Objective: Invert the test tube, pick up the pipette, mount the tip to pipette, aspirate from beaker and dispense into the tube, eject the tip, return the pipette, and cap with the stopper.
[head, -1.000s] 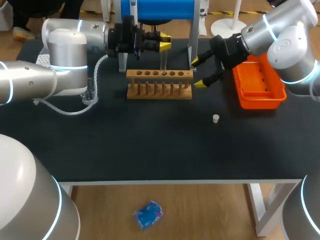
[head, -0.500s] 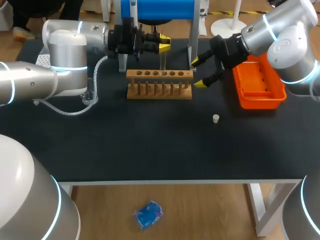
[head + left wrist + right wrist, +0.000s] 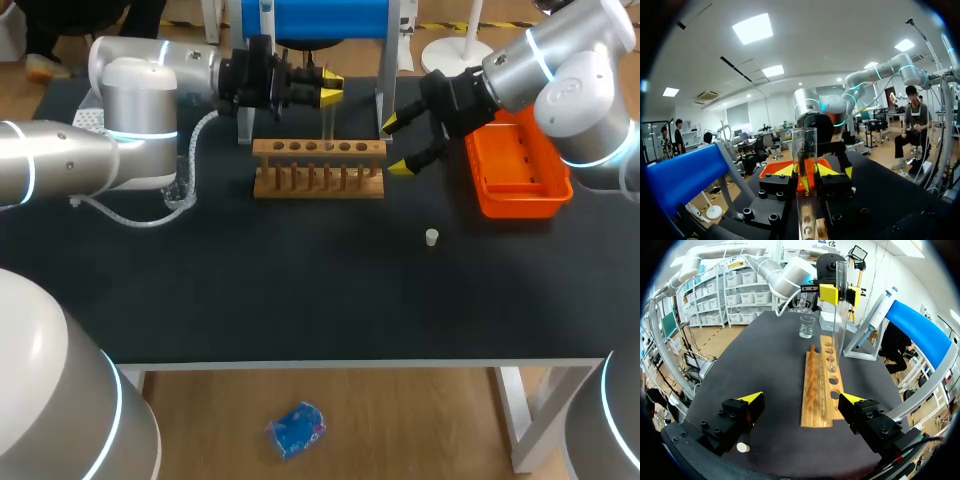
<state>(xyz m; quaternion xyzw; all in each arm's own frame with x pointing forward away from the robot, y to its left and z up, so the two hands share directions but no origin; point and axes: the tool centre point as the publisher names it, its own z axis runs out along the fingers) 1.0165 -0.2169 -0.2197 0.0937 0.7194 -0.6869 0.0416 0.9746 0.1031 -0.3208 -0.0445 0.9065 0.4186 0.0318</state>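
The left gripper [image 3: 325, 88] is hovering just above the light brown wooden test tube rack [image 3: 318, 168], behind its top bar. Its yellow-tipped fingers are clamping a clear glass test tube [image 3: 327, 118] from two sides. The tube is standing upright, with its lower end sitting at one of the rack's holes, right of the middle of the row. Whether it is resting in the hole cannot be told.

The right gripper [image 3: 398, 145] is hanging just off the rack's right end, its jaws spread wide apart and gripping nothing. In the right wrist view the rack is lying ahead of it, between the two open fingers.

A small white stopper [image 3: 431, 237] is lying on the black table top [image 3: 300, 290], in front of the rack and to its right, well apart from it. A bright orange plastic tray [image 3: 520, 190] is sitting to the right of the rack, beyond the right gripper. A small clear glass beaker [image 3: 807, 326] is standing near the rack's left end.
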